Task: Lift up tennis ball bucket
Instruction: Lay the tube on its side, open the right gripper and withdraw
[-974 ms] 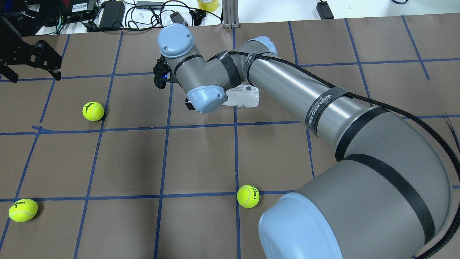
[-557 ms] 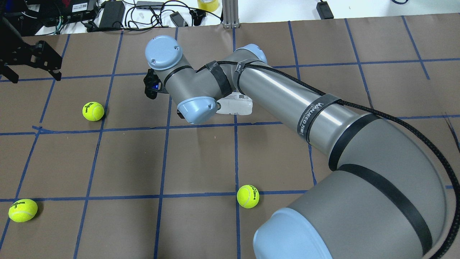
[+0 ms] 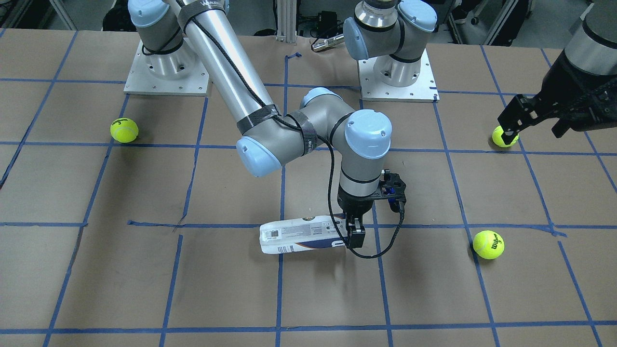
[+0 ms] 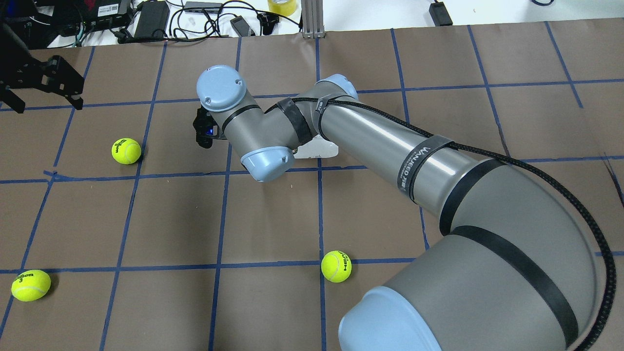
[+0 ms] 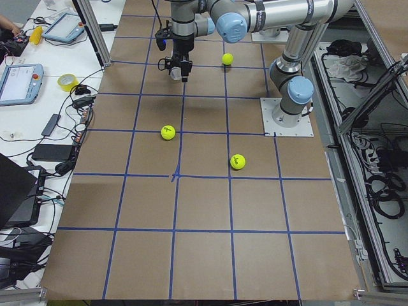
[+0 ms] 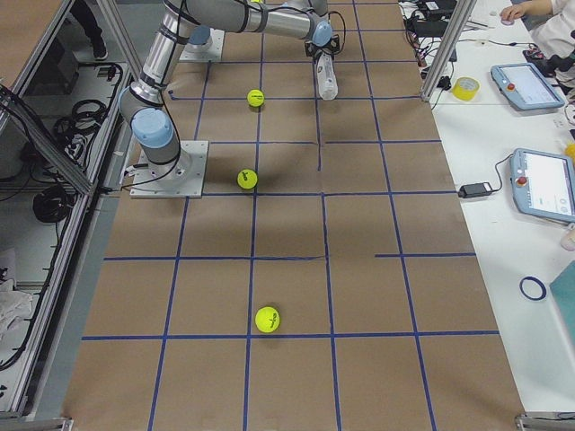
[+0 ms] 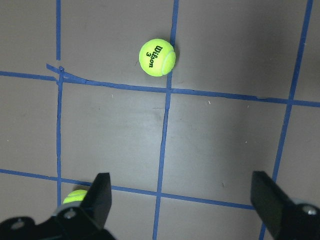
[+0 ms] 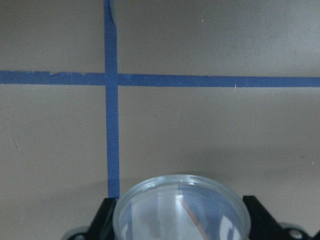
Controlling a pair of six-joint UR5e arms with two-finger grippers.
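Observation:
The tennis ball bucket [image 3: 299, 236], a clear tube with a white-and-navy label and a barcode, lies roughly level near the table's middle. My right gripper [image 3: 354, 236] points down and is shut on its open end. In the right wrist view the clear rim [image 8: 180, 200] sits between the fingers [image 8: 102, 222]. I cannot tell whether the tube touches the paper. In the overhead view my right arm hides most of the tube [image 4: 317, 150]. My left gripper [image 3: 535, 126] is open and empty, far off above a tennis ball [image 3: 504, 136].
Brown paper with a blue tape grid covers the table [image 3: 144, 289]. Two more tennis balls lie loose on it [image 3: 124, 130] [image 3: 488, 244]. The left wrist view shows two balls [image 7: 157, 57] below the open fingers [image 7: 100, 200]. Cables and gear [image 4: 146, 19] lie past the far edge.
My right arm has moved down the picture in the overhead view, and the bucket has moved with it in the gripper. The left arm and the balls have not moved.

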